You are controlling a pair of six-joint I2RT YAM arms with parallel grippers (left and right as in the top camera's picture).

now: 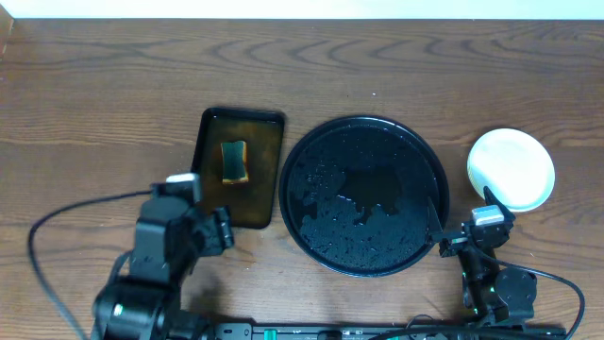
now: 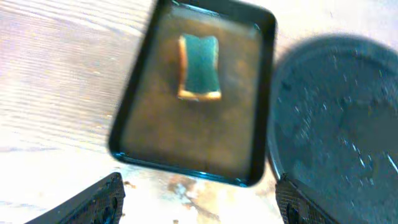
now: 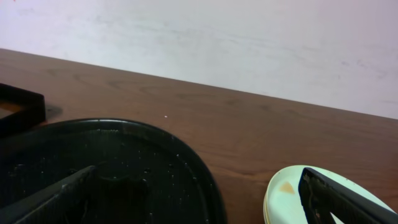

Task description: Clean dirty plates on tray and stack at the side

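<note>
The round black tray [image 1: 316, 170] sits mid-table, wet, with no plates on it; it also shows in the left wrist view [image 2: 342, 124] and the right wrist view [image 3: 112, 168]. The plates [image 1: 511, 168] are stacked on the bare wood right of the tray. In the right wrist view the stack [image 3: 287, 196] has a pale mint plate on top with a small brown mark and a yellowish rim beneath. My left gripper [image 1: 209, 227] [image 2: 196, 205] is open and empty just below the rectangular tray. My right gripper [image 1: 469, 234] [image 3: 193, 205] is open and empty between the black tray and the stack.
A rectangular dark brown tray [image 1: 264, 189] [image 2: 186, 137] lies left of the black tray and holds a green-and-yellow sponge [image 1: 234, 161] [image 2: 200, 74]. Cables trail from both arms along the front edge. A white wall runs behind the table.
</note>
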